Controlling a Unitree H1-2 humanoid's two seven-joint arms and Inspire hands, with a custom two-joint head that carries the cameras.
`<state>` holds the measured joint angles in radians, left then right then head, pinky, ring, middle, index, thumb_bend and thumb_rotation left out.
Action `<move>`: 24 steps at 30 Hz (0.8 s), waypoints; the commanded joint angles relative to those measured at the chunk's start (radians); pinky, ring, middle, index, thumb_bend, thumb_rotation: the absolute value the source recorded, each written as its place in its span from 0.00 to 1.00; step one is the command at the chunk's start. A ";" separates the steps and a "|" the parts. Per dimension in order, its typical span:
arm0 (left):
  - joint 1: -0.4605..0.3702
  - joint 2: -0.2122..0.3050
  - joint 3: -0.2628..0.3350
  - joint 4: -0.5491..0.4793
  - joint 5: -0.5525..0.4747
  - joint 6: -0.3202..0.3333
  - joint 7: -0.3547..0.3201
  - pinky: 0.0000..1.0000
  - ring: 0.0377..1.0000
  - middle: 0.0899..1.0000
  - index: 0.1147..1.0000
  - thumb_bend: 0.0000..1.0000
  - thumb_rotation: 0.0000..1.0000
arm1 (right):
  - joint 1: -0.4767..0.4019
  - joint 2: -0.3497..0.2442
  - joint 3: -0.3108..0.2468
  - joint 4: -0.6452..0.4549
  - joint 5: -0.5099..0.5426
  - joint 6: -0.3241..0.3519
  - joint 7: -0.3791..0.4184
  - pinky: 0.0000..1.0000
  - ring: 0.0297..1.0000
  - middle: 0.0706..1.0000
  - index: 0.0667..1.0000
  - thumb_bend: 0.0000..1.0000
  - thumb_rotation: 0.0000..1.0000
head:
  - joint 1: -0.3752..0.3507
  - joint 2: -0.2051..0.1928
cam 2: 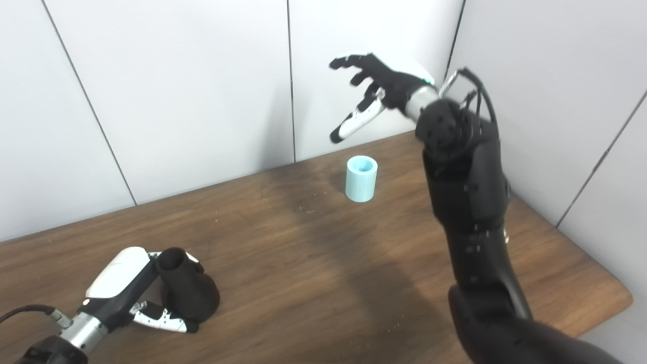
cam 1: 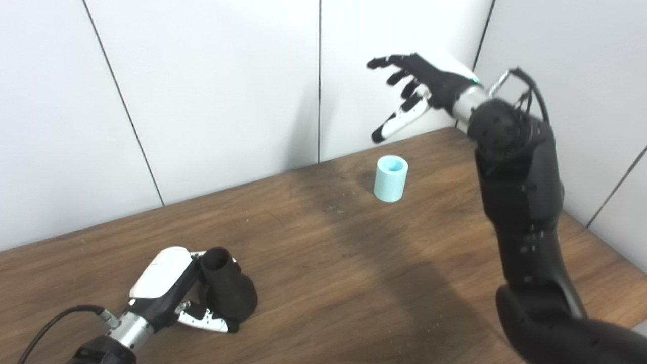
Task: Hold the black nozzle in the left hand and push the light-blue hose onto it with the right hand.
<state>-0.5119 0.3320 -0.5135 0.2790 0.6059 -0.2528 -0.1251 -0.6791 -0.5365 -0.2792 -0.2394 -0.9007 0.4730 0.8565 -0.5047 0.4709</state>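
Observation:
The black nozzle (cam 1: 228, 289) stands on the wooden table (cam 1: 354, 263) near the front left, narrow end up. My left hand (cam 1: 174, 290) is wrapped around it, fingers behind its neck and thumb curled under its base. The light-blue hose (cam 1: 390, 178), a short open tube, stands upright near the table's back edge. My right hand (cam 1: 412, 88) hangs open in the air above and slightly right of the hose, fingers spread, touching nothing.
White wall panels (cam 1: 227, 91) close off the back and right of the table. The table's right edge (cam 2: 614, 298) and rounded corner show in the right eye view. My right forearm (cam 1: 520, 202) rises steeply over the table's right side.

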 commanded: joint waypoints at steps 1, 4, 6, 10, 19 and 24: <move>0.049 0.064 -0.024 0.073 0.066 0.016 -0.050 0.49 0.46 0.41 0.43 0.53 0.00 | -0.039 -0.036 0.014 0.022 -0.015 -0.004 -0.003 0.63 0.80 0.89 0.83 0.89 0.14 | -0.004 -0.001; 0.049 0.067 -0.023 0.077 0.068 0.007 -0.048 0.49 0.46 0.41 0.43 0.53 0.00 | -0.042 -0.053 0.049 0.073 -0.009 -0.004 -0.025 0.63 0.80 0.89 0.83 0.91 0.13 | -0.010 -0.001; 0.049 0.068 -0.022 0.081 0.070 0.002 -0.048 0.49 0.46 0.41 0.43 0.53 0.00 | -0.046 -0.060 0.070 0.115 -0.010 -0.004 -0.045 0.64 0.81 0.90 0.84 0.91 0.14 | -0.015 -0.002; 0.048 0.069 -0.020 0.083 0.067 0.002 -0.055 0.49 0.46 0.41 0.43 0.53 0.00 | -0.051 -0.059 0.106 0.187 -0.012 -0.003 -0.080 0.69 0.83 0.89 0.84 0.91 0.14 | -0.019 -0.005; 0.052 0.066 -0.020 0.088 0.061 0.000 -0.050 0.51 0.47 0.41 0.43 0.53 0.00 | -0.026 -0.059 0.165 0.295 0.014 -0.003 -0.101 0.79 0.92 0.93 0.87 0.91 0.13 | -0.017 -0.007; 0.056 0.067 -0.019 0.082 0.057 -0.001 -0.050 0.51 0.47 0.41 0.43 0.53 0.00 | -0.008 -0.064 0.199 0.341 -0.006 -0.003 -0.129 0.77 0.91 0.92 0.87 0.91 0.14 | -0.016 -0.006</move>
<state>-0.5122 0.3371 -0.5073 0.3007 0.5917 -0.2858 -0.1180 -0.6538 -0.5642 -0.0766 0.1105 -0.8933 0.4731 0.7635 -0.5200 0.4633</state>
